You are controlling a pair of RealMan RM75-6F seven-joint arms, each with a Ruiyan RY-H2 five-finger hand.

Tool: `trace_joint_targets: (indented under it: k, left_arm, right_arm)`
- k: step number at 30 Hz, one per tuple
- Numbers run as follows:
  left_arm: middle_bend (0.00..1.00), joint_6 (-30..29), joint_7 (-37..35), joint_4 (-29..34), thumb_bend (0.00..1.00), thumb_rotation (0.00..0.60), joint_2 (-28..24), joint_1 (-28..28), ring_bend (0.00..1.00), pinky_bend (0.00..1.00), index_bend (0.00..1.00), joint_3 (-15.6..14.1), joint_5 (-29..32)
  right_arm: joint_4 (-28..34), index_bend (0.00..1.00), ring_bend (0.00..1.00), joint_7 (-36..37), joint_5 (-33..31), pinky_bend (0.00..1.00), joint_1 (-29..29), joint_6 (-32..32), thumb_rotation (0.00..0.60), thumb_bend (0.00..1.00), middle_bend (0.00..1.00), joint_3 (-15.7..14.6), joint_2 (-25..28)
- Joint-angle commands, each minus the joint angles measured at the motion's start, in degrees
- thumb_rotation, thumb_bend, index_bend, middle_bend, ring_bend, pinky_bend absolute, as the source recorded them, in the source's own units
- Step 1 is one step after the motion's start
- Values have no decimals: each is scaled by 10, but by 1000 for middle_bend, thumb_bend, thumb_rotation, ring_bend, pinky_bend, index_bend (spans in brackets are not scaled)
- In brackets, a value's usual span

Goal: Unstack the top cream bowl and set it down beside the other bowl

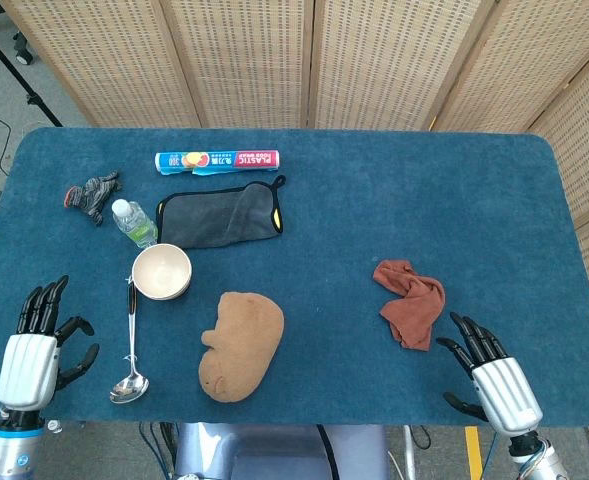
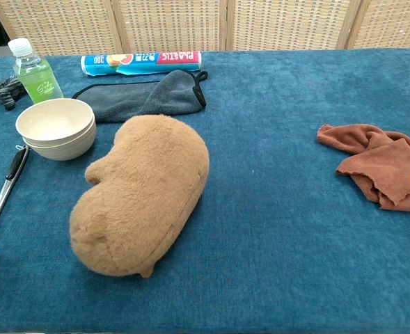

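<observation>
Head view: cream bowls [image 1: 161, 271] still stacked, left part of the tabletop [image 1: 394, 200], just beside a ladle [image 1: 130, 345]. Left hand [image 1: 34, 353] at the near left corner, fingers apart, holding nothing. Right hand [image 1: 493, 378] at the near edge toward the right corner, fingers spread, empty.

Chest view: stacked bowls [image 2: 56, 128] near the left edge, close to a brown plush toy [image 2: 140, 195]. No hands in frame.

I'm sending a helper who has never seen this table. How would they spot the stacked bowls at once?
On the blue cloth table, look to its left side, just in front of the dark grey cloth. The stacked cream bowls sit between the green plastic bottle and the metal ladle, the only round, open, pale dishes there.
</observation>
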State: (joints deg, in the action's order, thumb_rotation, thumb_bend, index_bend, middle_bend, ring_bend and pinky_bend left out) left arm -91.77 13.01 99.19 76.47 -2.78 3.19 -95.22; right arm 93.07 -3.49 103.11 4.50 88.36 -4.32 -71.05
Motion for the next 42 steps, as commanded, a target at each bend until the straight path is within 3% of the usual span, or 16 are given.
trace_joint_targets:
  k: [1, 3, 8, 12, 17, 26, 35, 42]
  left_arm:
    - [49, 40, 12, -11, 257, 600, -21, -30, 0, 40, 552, 27, 29]
    - [49, 93, 2, -10, 257, 600, -42, -59, 0, 40, 545, 47, 66]
    - [49, 200, -35, 16, 257, 600, -86, -105, 0, 40, 532, 66, 144]
    - [49, 254, -29, 17, 260, 600, -107, -136, 0, 40, 528, 77, 184]
    - [49, 269, 1, 3, 263, 600, -102, -159, 0, 40, 450, 81, 201]
    - [49, 272, 65, -36, 267, 600, -57, -205, 0, 40, 454, 87, 210]
    - [49, 311, 48, -43, 269, 600, -39, -235, 0, 40, 454, 79, 234]
    - [50, 306, 61, -30, 269, 600, -32, -245, 0, 40, 454, 71, 235]
  right_arm:
    - [0, 217, 0, -1, 0, 152, 0, 0, 600, 156, 0, 0, 0]
    - [0, 217, 0, -3, -2, 152, 0, -2, 600, 156, 0, 1, -1]
    - [0, 217, 0, -3, -2, 152, 1, -4, 600, 156, 0, 0, -2]
    - [-1, 217, 0, -1, -3, 152, 2, -5, 600, 156, 0, 1, -2]
    - [-1, 217, 0, 2, -4, 152, 3, -6, 600, 156, 0, 1, -2]
    - [-1, 217, 0, 10, -8, 152, 4, -7, 600, 156, 0, 3, 1]
    - [0, 217, 0, 16, -7, 152, 3, -1, 600, 156, 0, 3, 4]
    - [0, 217, 0, 20, -7, 152, 3, 1, 600, 156, 0, 4, 6]
